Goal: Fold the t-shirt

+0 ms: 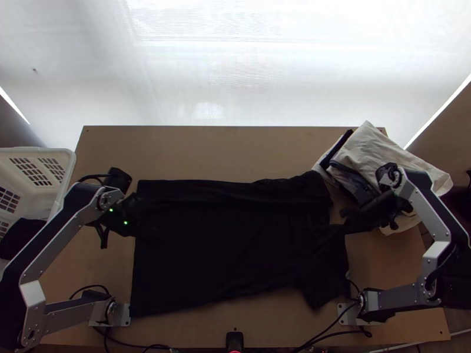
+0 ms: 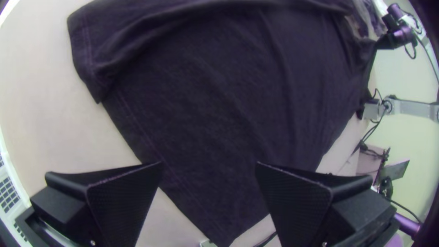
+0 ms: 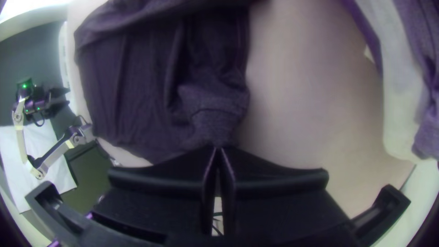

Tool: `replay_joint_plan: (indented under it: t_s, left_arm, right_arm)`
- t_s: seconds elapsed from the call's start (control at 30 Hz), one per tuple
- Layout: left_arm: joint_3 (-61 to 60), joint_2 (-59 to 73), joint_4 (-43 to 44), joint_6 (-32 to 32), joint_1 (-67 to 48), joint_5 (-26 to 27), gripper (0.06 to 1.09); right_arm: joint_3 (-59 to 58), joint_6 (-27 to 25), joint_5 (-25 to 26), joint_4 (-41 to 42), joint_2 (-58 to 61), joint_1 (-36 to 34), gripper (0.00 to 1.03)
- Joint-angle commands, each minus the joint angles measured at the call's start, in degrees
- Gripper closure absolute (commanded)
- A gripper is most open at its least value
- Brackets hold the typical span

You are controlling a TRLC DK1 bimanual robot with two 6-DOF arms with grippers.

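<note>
Right hand [image 1: 346, 219]: fingers pinched together on black cloth of the t-shirt [image 1: 224, 247], at the shirt's 3 o'clock. In the right wrist view the fabric runs bunched up into the fingertips. Could be a sleeve or the neck; black on black, hard to tell.

Left hand [image 1: 142, 216]: at the shirt's 9 to 10 o'clock, over the side edge. Left wrist view has the fingers wide apart, nothing between them gripped.

Shirt: lies mostly spread mid-tabletop [image 1: 224, 153], far side turned over in a long band along 12 o'clock, wrinkled toward 1 to 2. A corner pokes out at 4 to 5 o'clock.

Farther out: pile of pale and dark cloth [image 1: 371, 150] at the tabletop's 2 o'clock, white basket [image 1: 68, 176] at 9 with dark cloth [image 1: 20, 235] in it, white sheet [image 1: 206, 76] past the edge at 12.
</note>
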Motion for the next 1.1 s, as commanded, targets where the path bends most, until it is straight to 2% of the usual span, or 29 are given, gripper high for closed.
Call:
replay_joint_plan:
  t_s: [0.0, 0.17, 0.33, 0.43, 0.67, 1.07]
  left_arm:
    - [-0.4, 1.5, -2.6, 3.8, -7.0, -2.0, 0.11]
    - [1.0, 4.0, -6.9, 7.5, -11.4, -3.4, 0.11]
    - [1.2, 9.1, -14.3, 6.9, -17.1, -11.2, 0.11]
    - [0.4, 9.0, -15.8, 7.3, -18.4, -11.2, 0.11]
    - [-3.3, 13.8, -16.6, -3.5, -20.3, -11.0, 0.11]
    - [-10.7, 15.2, -15.4, -10.7, -28.8, -10.6, 0.11]
  right_arm:
    - [5.2, -0.8, 0.4, 0.0, 2.7, -4.5, 1.0]
    - [6.5, -0.9, 0.7, 0.0, 3.6, -5.6, 1.0]
    - [7.0, -1.1, 0.7, 0.0, 3.8, -6.3, 1.0]
    - [7.0, -1.3, 0.7, 0.0, 3.9, -6.9, 1.0]
    - [7.2, -1.7, 0.7, 0.0, 4.4, -7.7, 1.0]
    - [7.5, -1.7, 0.7, -0.1, 5.0, -7.3, 1.0]
